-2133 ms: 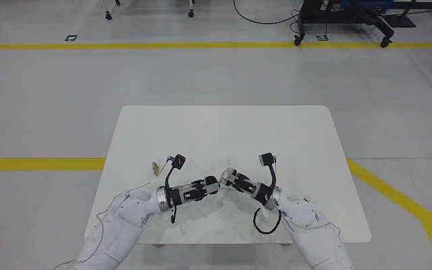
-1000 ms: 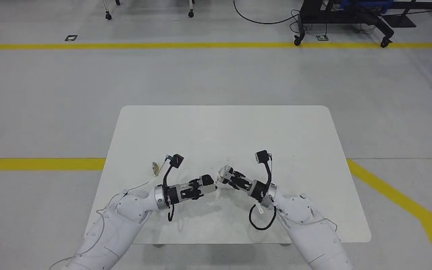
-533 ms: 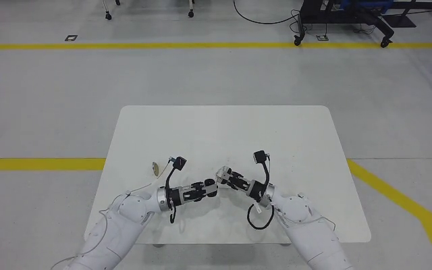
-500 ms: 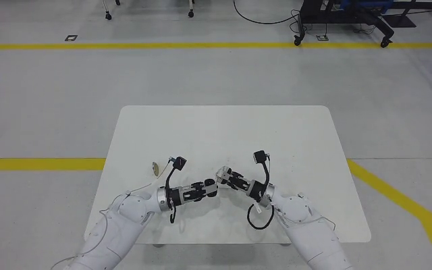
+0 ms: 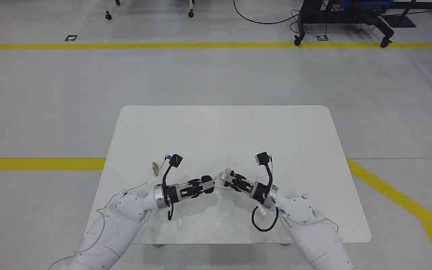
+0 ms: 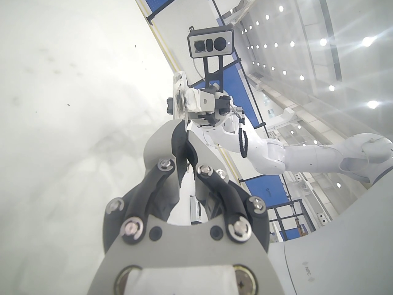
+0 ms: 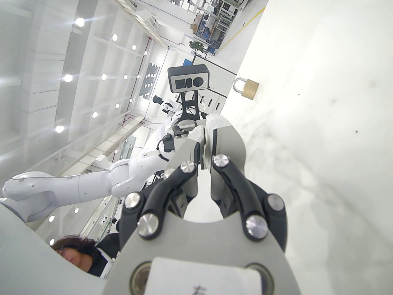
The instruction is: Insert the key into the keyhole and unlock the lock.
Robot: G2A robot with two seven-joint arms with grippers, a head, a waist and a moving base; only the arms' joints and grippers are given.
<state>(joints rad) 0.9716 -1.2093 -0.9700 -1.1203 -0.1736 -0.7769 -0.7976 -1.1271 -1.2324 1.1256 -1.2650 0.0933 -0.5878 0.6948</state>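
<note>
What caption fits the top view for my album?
Left gripper and right gripper, tips close together above the white table; padlock lies aside.

A small grey symbol with three grey letters is printed on the glossy white arm casing (image 6: 322,265), well behind the fingers (image 6: 162,145) of the left gripper (image 6: 181,130). A white rectangular label (image 7: 199,274), just behind the base of the right gripper (image 7: 206,133), carries a dark mark that is cut off and unreadable.

We see a brass padlock (image 7: 247,88) lying on the white table (image 7: 322,62). Nearer to us than the padlock, our right gripper (image 7: 205,138) has its fingers drawn close together, and the left gripper (image 7: 192,131) faces it tip to tip.
</note>
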